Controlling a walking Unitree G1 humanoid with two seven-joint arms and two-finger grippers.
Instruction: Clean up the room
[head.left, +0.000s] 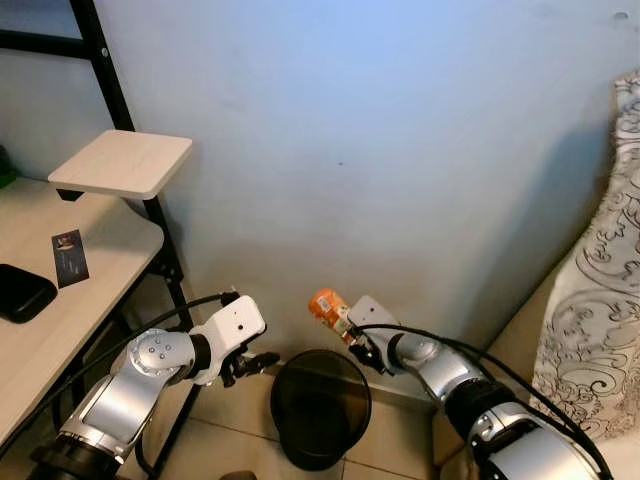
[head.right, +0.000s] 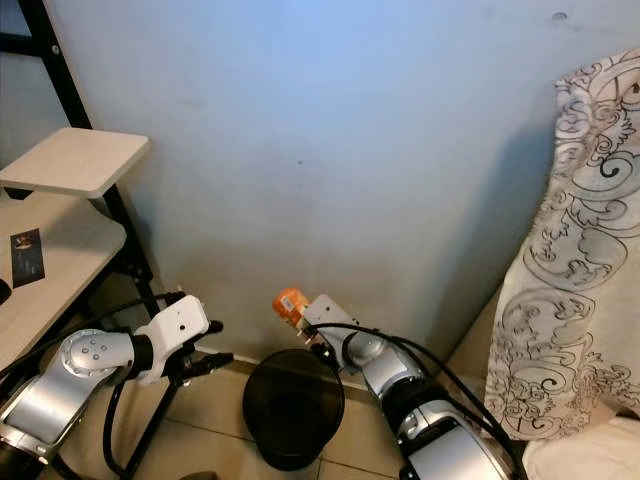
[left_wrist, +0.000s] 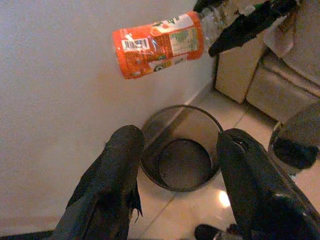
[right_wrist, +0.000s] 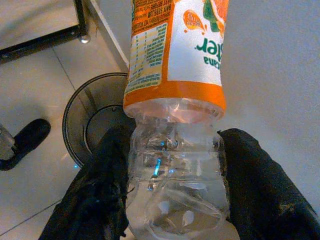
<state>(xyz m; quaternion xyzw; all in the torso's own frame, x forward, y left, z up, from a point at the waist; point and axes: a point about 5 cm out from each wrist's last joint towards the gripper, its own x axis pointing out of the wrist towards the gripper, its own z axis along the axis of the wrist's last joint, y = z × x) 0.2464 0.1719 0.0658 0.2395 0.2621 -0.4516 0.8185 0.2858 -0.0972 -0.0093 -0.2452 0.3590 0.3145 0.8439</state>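
With the right hand (head.left: 352, 338) clamped on the bottle (head.left: 327, 305), centre it over the bin (head.left: 320, 405) before releasing; left hand (head.left: 250, 366) hovers apart.

In front of me is a plain pale blue wall (head.left: 400, 150). On my left stands a light wooden desk (head.left: 90, 290) with a black metal frame (head.left: 110, 80) and a small raised shelf (head.left: 125, 162). The floor (head.left: 390, 450) has glossy beige tiles. On my right hangs a patterned white cloth (head.left: 600, 280)
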